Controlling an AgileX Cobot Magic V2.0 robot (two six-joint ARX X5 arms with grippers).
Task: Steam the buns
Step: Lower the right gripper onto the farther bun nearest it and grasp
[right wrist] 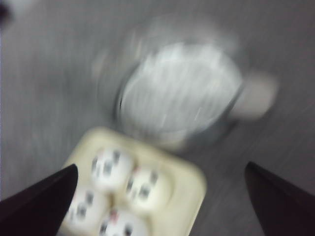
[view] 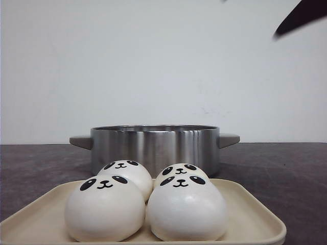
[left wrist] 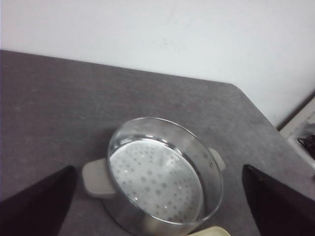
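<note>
Four white panda-faced buns sit together on a cream tray (view: 255, 217) at the front: front left (view: 104, 208), front right (view: 186, 208), back left (view: 127, 172), back right (view: 180, 170). Behind them stands a steel steamer pot (view: 153, 147) with grey handles, its perforated floor empty in the left wrist view (left wrist: 157, 179). My left gripper (left wrist: 157, 216) is open, high above the pot. My right gripper (right wrist: 160, 206) is open, high above the tray and buns (right wrist: 110, 169); that view is motion-blurred. A dark piece of an arm (view: 301, 18) shows at the top right of the front view.
The table is dark grey (view: 286, 163) with a white wall behind. The table's rounded corner (left wrist: 236, 91) lies beyond the pot in the left wrist view. The tray's corner (left wrist: 214, 231) lies just beside the pot.
</note>
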